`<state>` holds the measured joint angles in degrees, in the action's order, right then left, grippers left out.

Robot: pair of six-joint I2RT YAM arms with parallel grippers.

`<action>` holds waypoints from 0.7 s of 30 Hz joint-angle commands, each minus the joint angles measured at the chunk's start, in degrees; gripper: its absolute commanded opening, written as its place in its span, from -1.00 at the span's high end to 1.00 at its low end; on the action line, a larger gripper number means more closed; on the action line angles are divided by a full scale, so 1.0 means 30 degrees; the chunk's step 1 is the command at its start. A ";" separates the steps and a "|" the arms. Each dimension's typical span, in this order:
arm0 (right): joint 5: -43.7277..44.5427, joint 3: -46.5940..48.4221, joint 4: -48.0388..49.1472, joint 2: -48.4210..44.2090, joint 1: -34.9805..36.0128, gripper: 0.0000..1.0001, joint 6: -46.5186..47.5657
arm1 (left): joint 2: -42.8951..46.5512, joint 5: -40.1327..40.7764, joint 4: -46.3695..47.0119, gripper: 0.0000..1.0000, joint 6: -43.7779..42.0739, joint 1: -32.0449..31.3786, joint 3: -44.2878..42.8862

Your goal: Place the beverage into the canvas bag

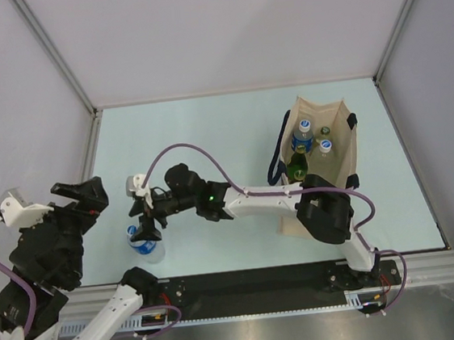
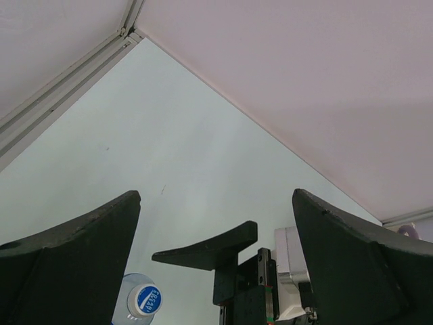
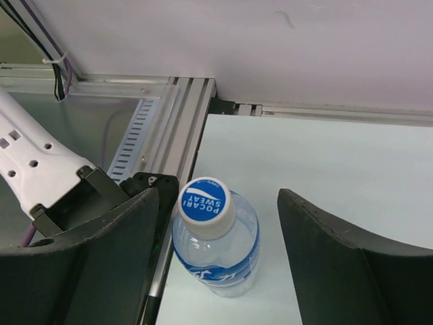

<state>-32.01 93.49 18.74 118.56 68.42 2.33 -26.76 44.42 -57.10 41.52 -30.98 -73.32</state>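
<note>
A clear Pocari Sweat bottle (image 1: pixel 145 243) with a blue-and-white cap stands upright near the table's front left edge; it also shows in the right wrist view (image 3: pixel 215 240) and the left wrist view (image 2: pixel 139 301). My right gripper (image 1: pixel 144 215) reaches across to it and is open (image 3: pixel 218 193); the bottle's top sits between the fingers, nearer the left one, untouched. My left gripper (image 1: pixel 82 197) is open and empty (image 2: pixel 216 195), raised to the left of the bottle. The beige canvas bag (image 1: pixel 347 137) with navy handles stands upright at the right.
Inside the bag are two blue-capped bottles (image 1: pixel 305 128) and two green bottles (image 1: pixel 298 166). The right arm's forearm (image 1: pixel 255 201) spans the table's middle. The aluminium rail (image 3: pixel 177 128) runs along the table edge close beside the bottle. White walls enclose the table.
</note>
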 commanded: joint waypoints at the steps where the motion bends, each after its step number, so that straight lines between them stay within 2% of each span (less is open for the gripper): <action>1: -0.0551 0.1179 -0.0356 0.0498 0.0366 -0.49 0.0394 | 0.0161 0.0222 0.0080 -1.00 -0.0304 0.0132 -0.0287; 10: -0.0580 0.1795 -0.1675 0.0879 0.0717 -0.10 0.1713 | 0.0367 0.0075 -0.0097 -0.99 -0.0275 0.0132 -0.0229; 12: -0.0551 0.1911 -0.1765 0.0850 0.0718 0.19 0.1801 | 0.0425 0.0075 -0.0126 -0.99 -0.0246 0.0132 -0.0199; 13: -0.0493 0.1970 -0.2026 0.0792 0.0718 0.52 0.1860 | 0.0512 0.0104 -0.0155 -0.99 -0.0245 0.0132 -0.0199; 15: -0.0492 0.2088 -0.2320 0.0385 0.0689 0.74 0.2006 | 0.0571 0.0045 -0.0156 -0.99 -0.0158 0.0132 -0.0170; 16: -0.0521 0.2146 -0.2380 0.0178 0.0659 0.95 0.2065 | 0.0601 -0.0013 -0.0069 -0.99 -0.0128 0.0132 -0.0141; 17: -0.0551 0.2175 -0.2438 -0.0085 0.0485 1.00 0.2008 | 0.0630 -0.0071 -0.0010 -0.99 -0.0128 0.0132 -0.0111; 21: -0.0931 0.2438 -0.3721 -0.1724 -0.0306 1.00 0.1919 | 0.0630 -0.0772 0.0661 -1.00 -0.0245 0.0132 -0.0024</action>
<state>-33.06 97.21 10.68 120.44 69.65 8.08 -25.17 44.27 -57.65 41.52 -30.98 -73.32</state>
